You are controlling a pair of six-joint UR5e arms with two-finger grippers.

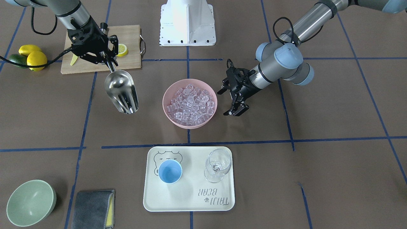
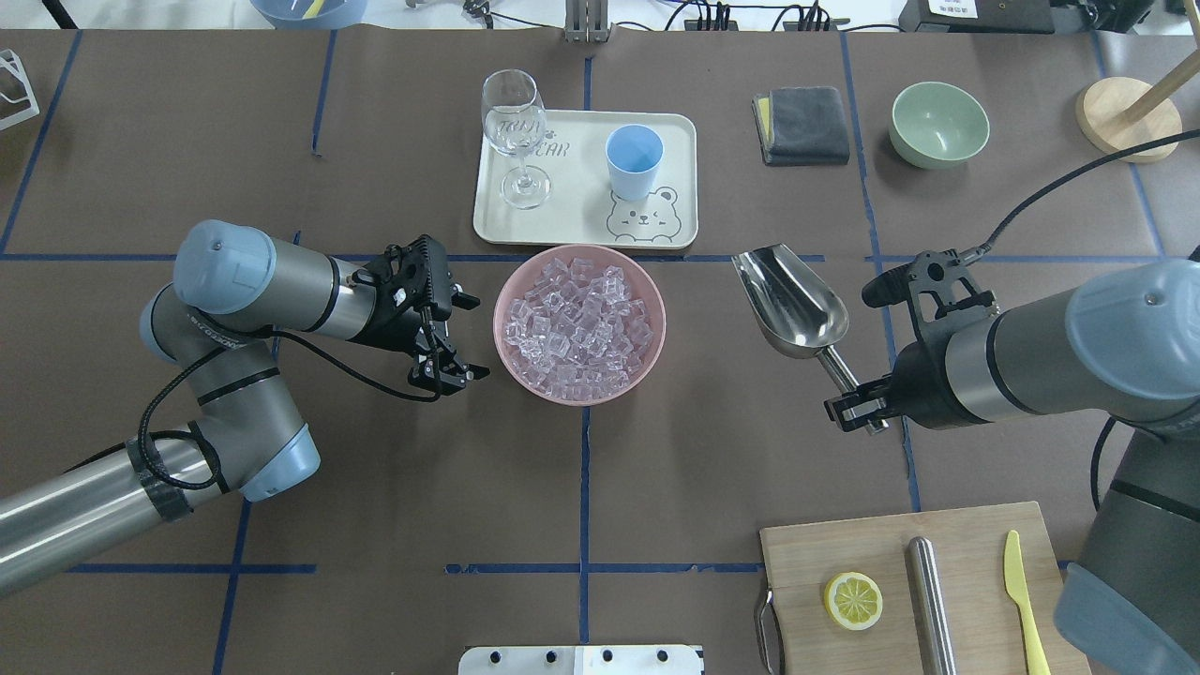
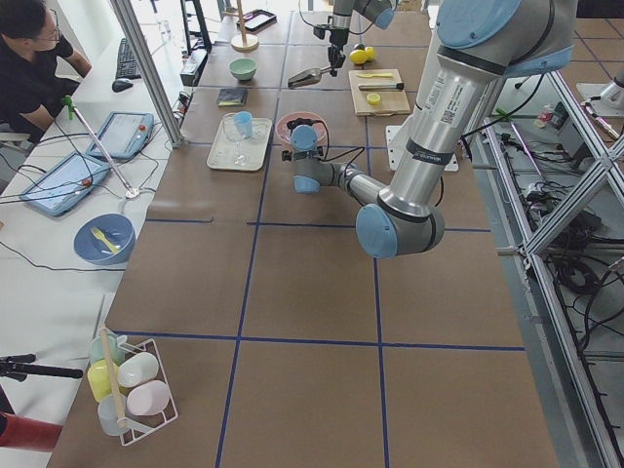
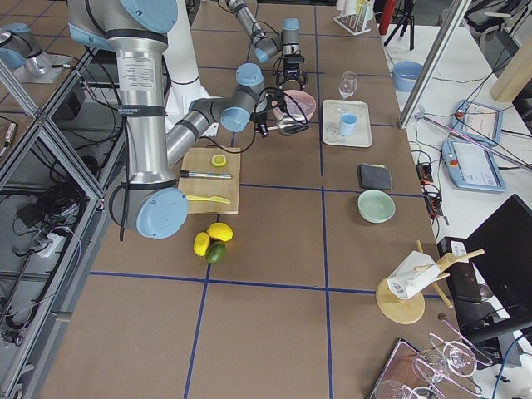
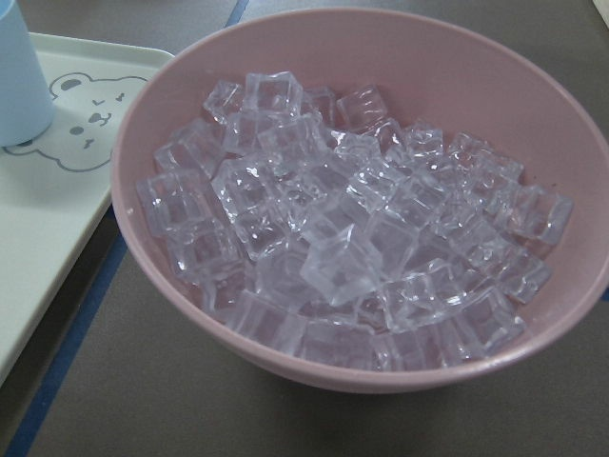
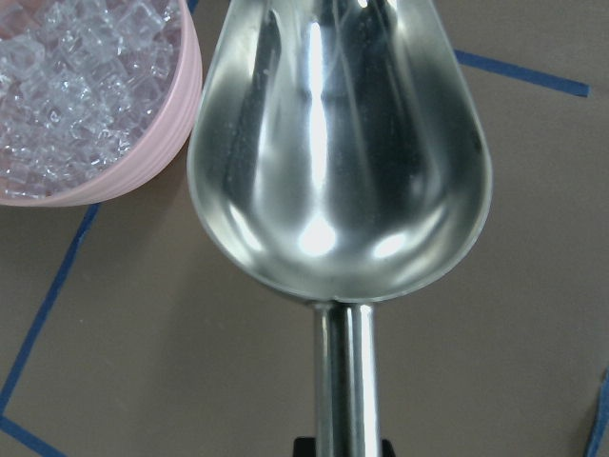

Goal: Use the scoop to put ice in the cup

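Our right gripper [image 2: 858, 405] clamps the rod handle of the shiny steel scoop [image 2: 792, 305], trough empty, beside the pink bowl [image 2: 503, 291]; left gripper [image 2: 472, 337] gapes wide, empty, at its other side. We'd dip the lip low under the clear ice cubes [image 2: 579, 323], tilt back slowly. Beyond, the small light-blue cup [image 2: 634, 161] stands empty on the cream tray [image 2: 572, 225] marked with a bear face.
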